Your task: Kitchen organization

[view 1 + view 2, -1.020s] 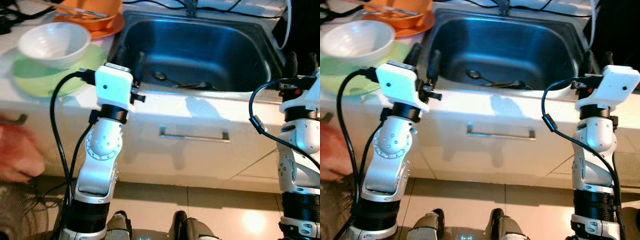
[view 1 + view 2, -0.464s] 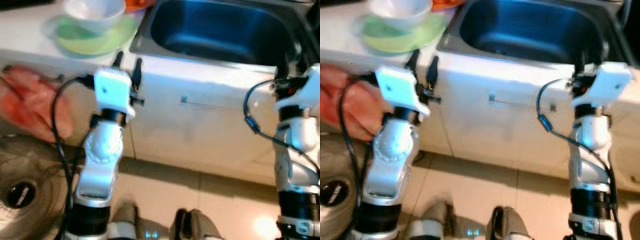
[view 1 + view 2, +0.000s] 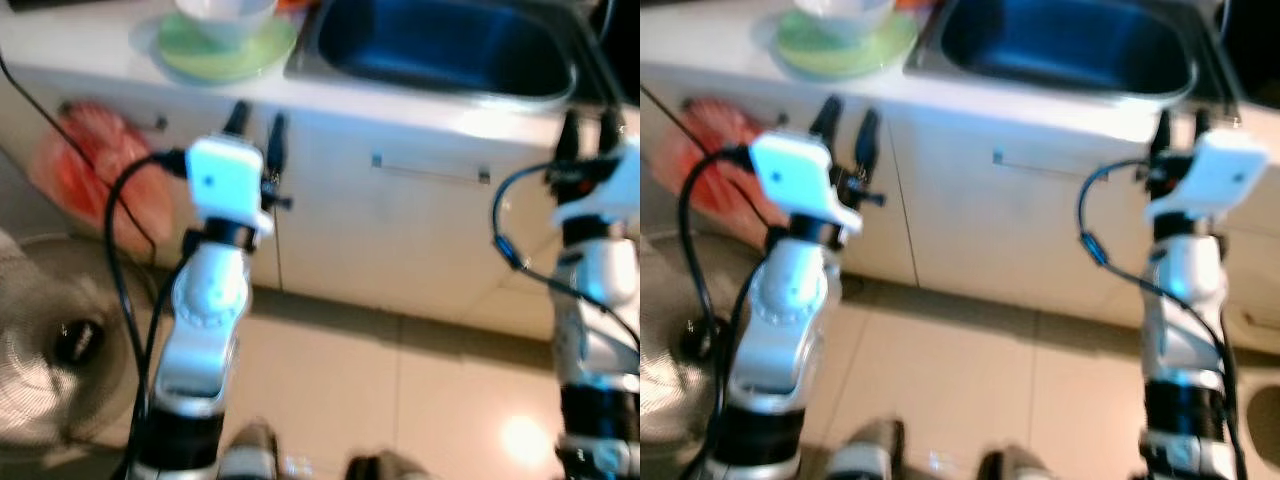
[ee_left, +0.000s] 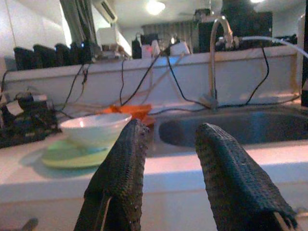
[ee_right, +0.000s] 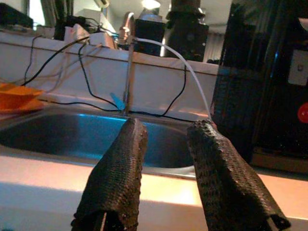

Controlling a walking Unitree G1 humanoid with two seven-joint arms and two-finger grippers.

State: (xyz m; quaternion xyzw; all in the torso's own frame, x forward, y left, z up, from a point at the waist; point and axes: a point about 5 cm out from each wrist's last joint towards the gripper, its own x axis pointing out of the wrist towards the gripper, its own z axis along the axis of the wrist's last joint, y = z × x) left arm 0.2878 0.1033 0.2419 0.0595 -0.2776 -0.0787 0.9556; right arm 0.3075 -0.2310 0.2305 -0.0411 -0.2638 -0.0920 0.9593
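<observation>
Blur softens both head views, yet we can make out a white counter [image 3: 420,110] with a steel sink [image 3: 445,50] sunk into it and a long cabinet handle [image 3: 430,170] on the front below. At the counter's left end we see a white bowl [image 3: 222,12] sitting on a pale green plate [image 3: 225,55], and just behind them, against the sink's edge, a bit of an orange dish [image 4: 126,111]. Our left gripper [image 3: 254,125] is raised in front of the cabinet, in front of the counter edge and a little above the counter's height; its two black fingers [image 4: 122,168] stand apart with nothing between them. Our right gripper [image 3: 1178,128] is held up at the sink's right end, near the counter edge, and its fingers [image 5: 120,173] are likewise spread and hold nothing. Through the left wrist view we look across the counter at the bowl, the plate, the sink and a curved tap [image 4: 216,53] behind it, with dark cables [image 4: 159,72] trailing along a white back ledge. The right wrist view shows the sink basin, the tap [image 5: 128,62] and a thin white hose [image 5: 178,62] arcing away from it. Low on the left side we see a reddish bag [image 3: 95,170] hanging by the cabinet and a round fan grille [image 3: 50,350] on the pale tiled floor [image 3: 400,400].
</observation>
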